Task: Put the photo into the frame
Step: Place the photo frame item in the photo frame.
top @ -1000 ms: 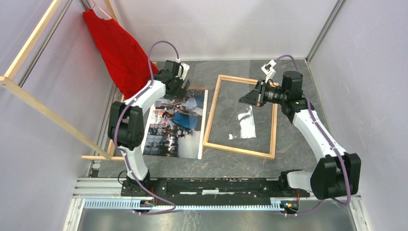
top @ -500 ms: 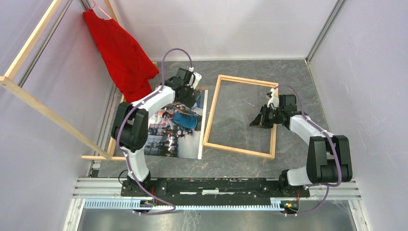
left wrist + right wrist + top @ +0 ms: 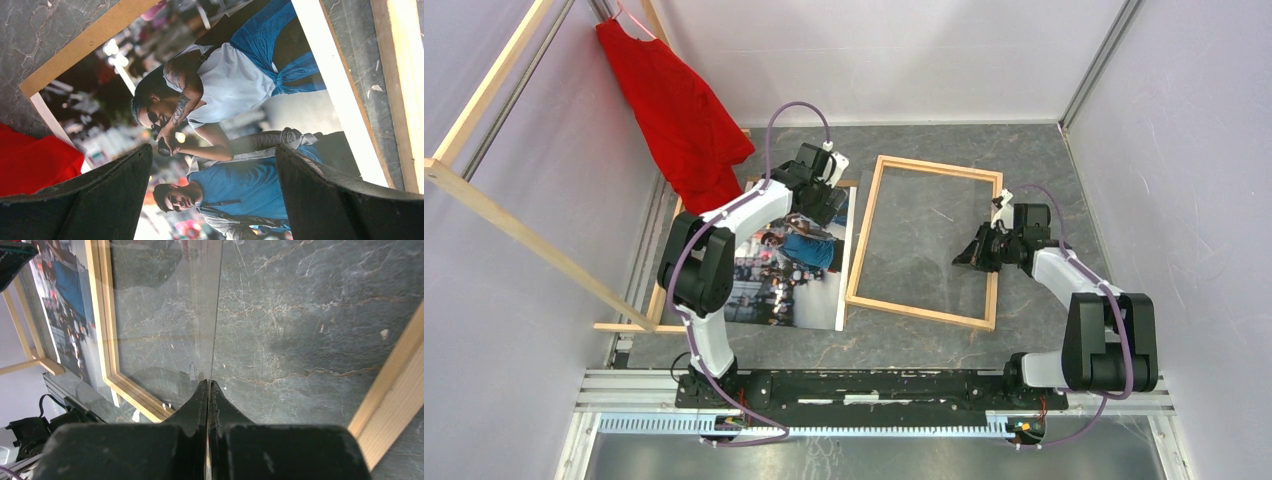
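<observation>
Photo not yet in the frame

The photo lies face up on a brown board, at 9 o'clock from the frame. The left pincer hangs wide above the photo's 12 o'clock end. The right pincer, inside the frame's 3 o'clock rail, pinches a clear sheet.

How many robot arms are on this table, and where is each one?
2. The left arm reaches over the photo, the left end effector open above it. The right arm reaches into the frame, the right end effector shut on a clear sheet. None seem hidden.
</observation>
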